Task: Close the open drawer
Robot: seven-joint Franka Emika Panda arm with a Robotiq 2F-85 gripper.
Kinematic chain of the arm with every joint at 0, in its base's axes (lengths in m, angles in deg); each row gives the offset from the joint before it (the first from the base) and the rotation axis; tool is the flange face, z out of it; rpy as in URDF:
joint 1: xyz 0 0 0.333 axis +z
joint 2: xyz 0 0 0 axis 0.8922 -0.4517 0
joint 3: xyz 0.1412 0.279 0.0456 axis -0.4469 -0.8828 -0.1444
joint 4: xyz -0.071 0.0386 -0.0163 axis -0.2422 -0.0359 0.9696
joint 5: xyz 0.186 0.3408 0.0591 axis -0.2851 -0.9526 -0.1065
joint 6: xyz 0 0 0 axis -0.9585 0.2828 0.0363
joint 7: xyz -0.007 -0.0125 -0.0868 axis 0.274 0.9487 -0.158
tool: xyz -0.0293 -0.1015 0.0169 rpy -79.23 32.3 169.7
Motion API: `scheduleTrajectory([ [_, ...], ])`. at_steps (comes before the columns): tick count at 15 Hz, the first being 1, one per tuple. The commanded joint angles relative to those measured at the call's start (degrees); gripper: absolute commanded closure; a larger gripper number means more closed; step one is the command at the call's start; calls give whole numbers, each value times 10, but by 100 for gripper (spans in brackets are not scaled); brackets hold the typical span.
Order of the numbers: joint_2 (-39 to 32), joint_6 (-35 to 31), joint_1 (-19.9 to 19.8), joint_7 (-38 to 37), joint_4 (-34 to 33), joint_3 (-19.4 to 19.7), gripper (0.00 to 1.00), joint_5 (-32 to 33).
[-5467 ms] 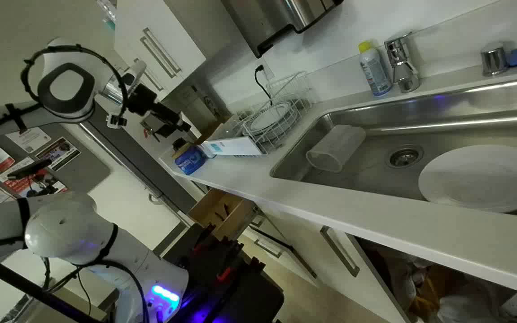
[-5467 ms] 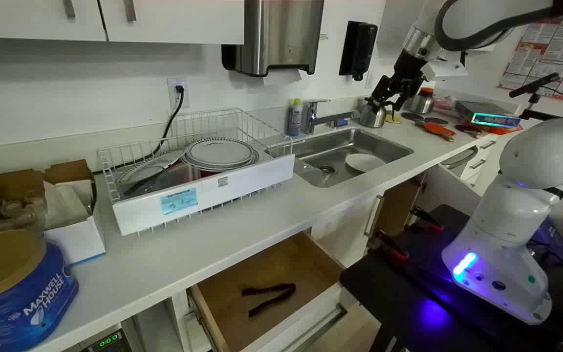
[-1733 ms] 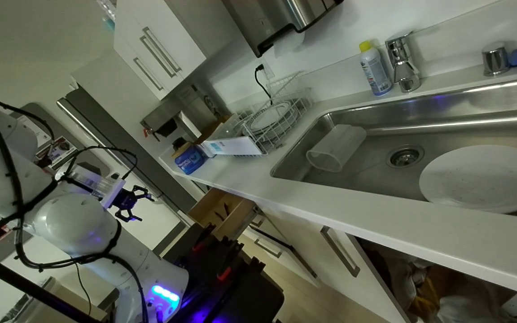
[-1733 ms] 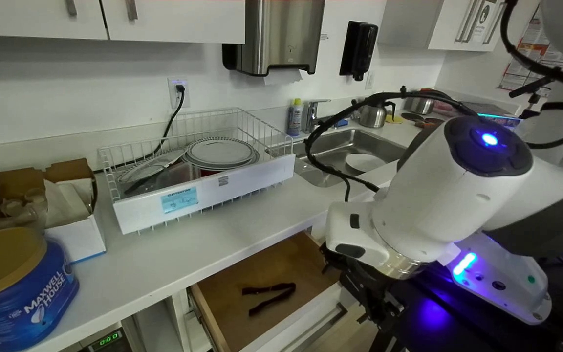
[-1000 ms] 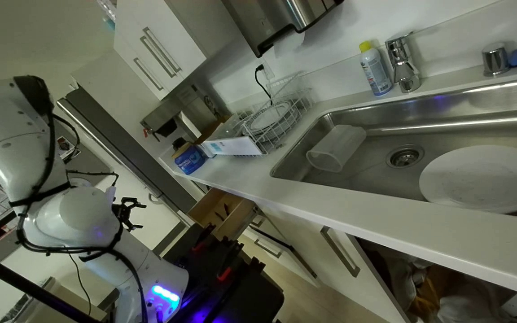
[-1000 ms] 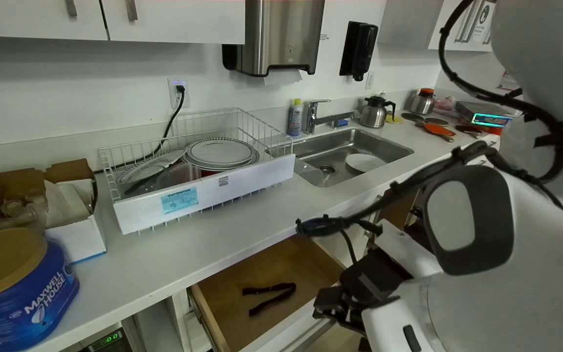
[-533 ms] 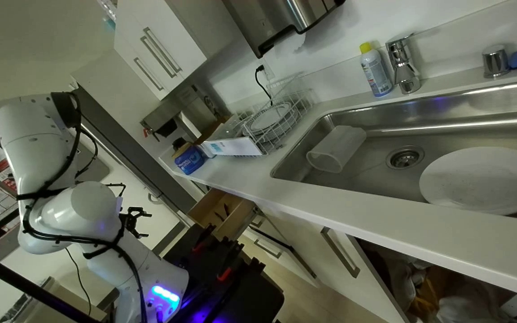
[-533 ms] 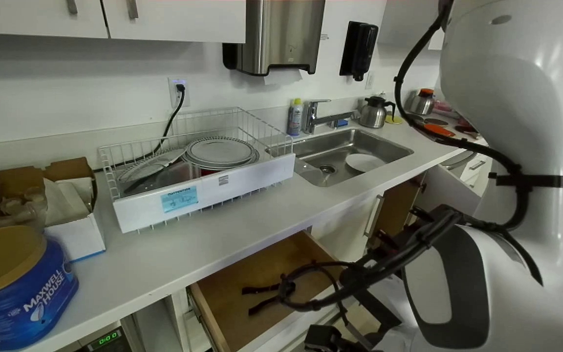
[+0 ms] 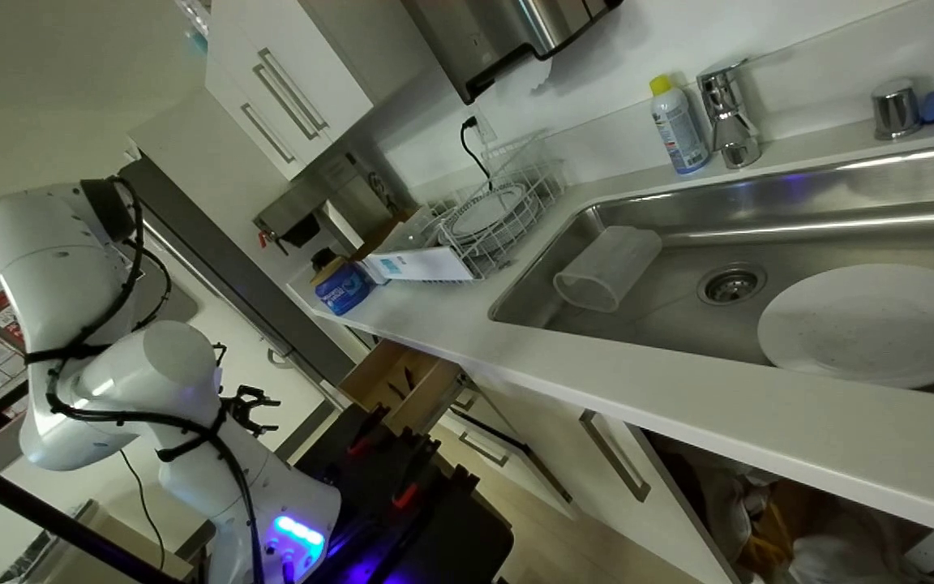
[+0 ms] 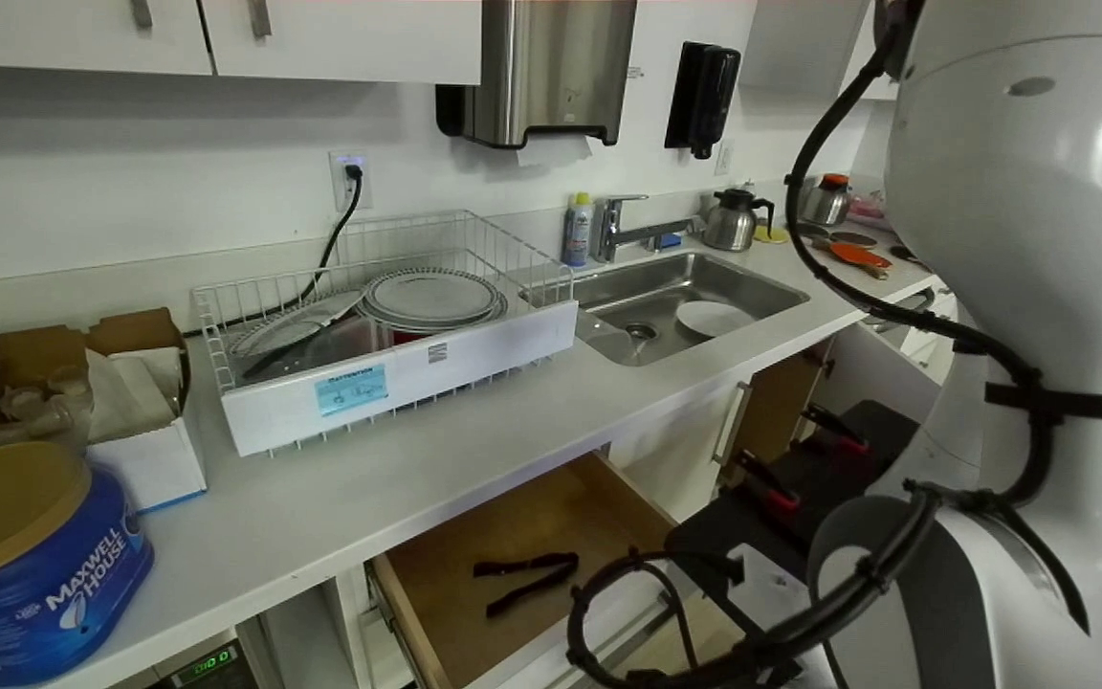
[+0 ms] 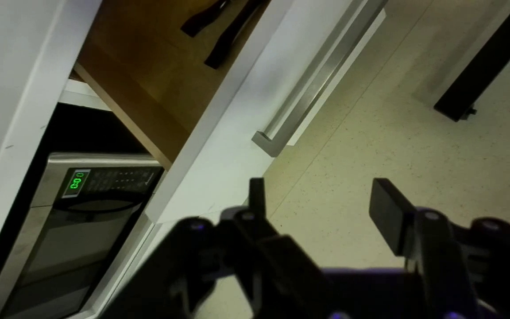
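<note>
Arm stands sharply bent; its hand, spread apart, sits low near the open drawer.

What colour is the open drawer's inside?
Brownish tan, like wood; the drawer's inside shows best in an exterior view.

The drawer stands open at six o'clock in an exterior view: tan wooden box, white front, grey bar handle at one o'clock in the wrist view.
</note>
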Motion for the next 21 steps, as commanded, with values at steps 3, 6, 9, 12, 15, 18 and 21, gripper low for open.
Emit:
scheduleTrajectory([
  [3, -41, 34, 111, -113, -23, 93, 82, 53],
  [6, -72, 47, 153, -172, -34, 140, 100, 73],
  [9, -71, 23, 152, -165, -26, 148, 99, 65],
  [12, -85, 26, 156, -172, -37, 152, 99, 67],
  [15, -92, 50, 163, -162, -43, 161, 100, 66],
  [18, -112, 70, 156, -174, -48, 188, 100, 70],
  [21, -139, 71, 146, -175, -60, 208, 100, 73],
])
